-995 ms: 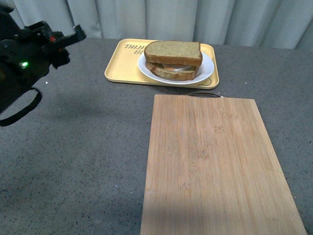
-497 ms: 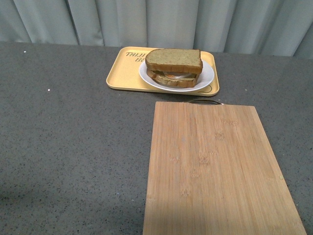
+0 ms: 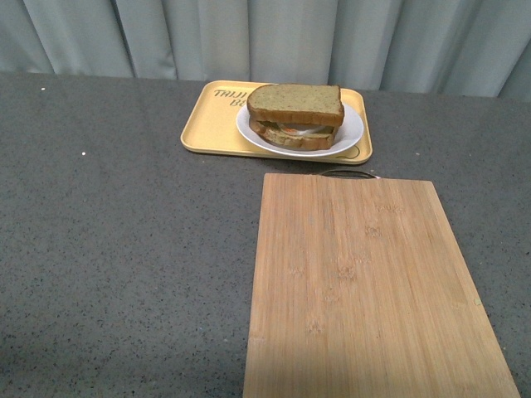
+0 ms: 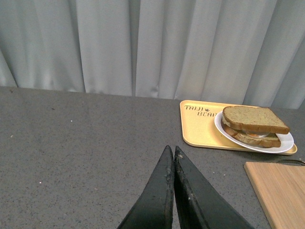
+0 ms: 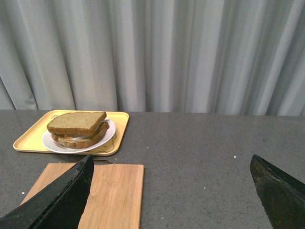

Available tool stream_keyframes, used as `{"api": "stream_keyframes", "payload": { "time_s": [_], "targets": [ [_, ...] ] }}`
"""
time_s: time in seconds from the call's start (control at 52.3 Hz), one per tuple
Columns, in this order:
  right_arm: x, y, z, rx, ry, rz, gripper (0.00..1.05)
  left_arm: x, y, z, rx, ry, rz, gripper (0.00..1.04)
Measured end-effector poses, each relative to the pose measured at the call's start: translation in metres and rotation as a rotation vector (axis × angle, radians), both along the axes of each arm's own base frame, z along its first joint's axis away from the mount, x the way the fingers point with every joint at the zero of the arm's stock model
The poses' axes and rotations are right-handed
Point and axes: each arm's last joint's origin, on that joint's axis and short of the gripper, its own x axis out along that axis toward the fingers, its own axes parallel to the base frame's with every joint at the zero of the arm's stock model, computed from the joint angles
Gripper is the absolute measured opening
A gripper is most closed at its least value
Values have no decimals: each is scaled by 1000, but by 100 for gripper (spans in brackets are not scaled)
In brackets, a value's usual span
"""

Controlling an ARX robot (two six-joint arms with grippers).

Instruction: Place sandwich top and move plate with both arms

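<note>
The sandwich top (image 3: pixel 295 99), a brown speckled slice, lies on the stacked sandwich on the white plate (image 3: pixel 348 133). That plate sits on a yellow tray at the back of the table. Neither arm shows in the front view. In the left wrist view my left gripper (image 4: pixel 172 149) is shut with nothing in it, well short of the sandwich top (image 4: pixel 254 119) and plate (image 4: pixel 285 143). In the right wrist view my right gripper (image 5: pixel 171 164) is open and empty, back from the sandwich top (image 5: pixel 76 122) and plate (image 5: pixel 108 132).
The yellow tray (image 3: pixel 211 124) carries printed lettering. A bamboo cutting board (image 3: pixel 365 282) with a metal handle at its far edge lies in front of the tray. The table top is dark speckled grey. A pale curtain hangs behind.
The left arm, seen at the front view's left edge a second ago, has left that view. The view itself shifted slightly. Sandwich, plate and board have not moved.
</note>
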Motion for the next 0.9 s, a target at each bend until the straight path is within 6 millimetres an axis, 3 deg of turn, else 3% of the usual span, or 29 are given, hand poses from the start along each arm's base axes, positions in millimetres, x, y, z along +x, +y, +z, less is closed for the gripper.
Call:
{"api": "stream_keyframes", "payload": {
  "time_s": [0.899],
  "targets": [
    [0, 0, 0, 0, 0, 0, 95, -27, 0, 3, 0, -13, 0, 4]
  ]
}}
